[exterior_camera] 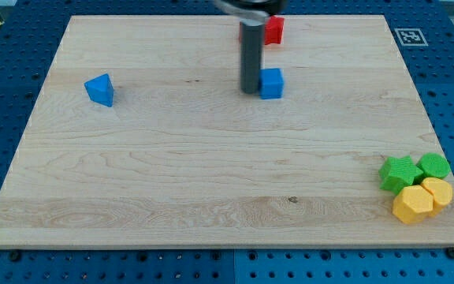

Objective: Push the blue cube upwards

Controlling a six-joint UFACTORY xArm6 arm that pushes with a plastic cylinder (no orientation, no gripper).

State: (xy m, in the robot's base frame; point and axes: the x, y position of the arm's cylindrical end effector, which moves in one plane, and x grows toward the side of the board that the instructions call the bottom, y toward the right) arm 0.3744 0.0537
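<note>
The blue cube [272,83] sits on the wooden board [211,173] near the view's top centre. My tip [249,91] stands right against the cube's left side, touching it or nearly so. The dark rod rises from there to the view's top edge and partly hides a red block [274,30] that lies above the cube.
A blue triangular block [100,90] lies at the view's left. At the bottom right corner sit two green blocks [398,173] [433,166] and two yellow blocks [412,204] [438,192] clustered together. A marker tag [409,36] is beyond the top right corner.
</note>
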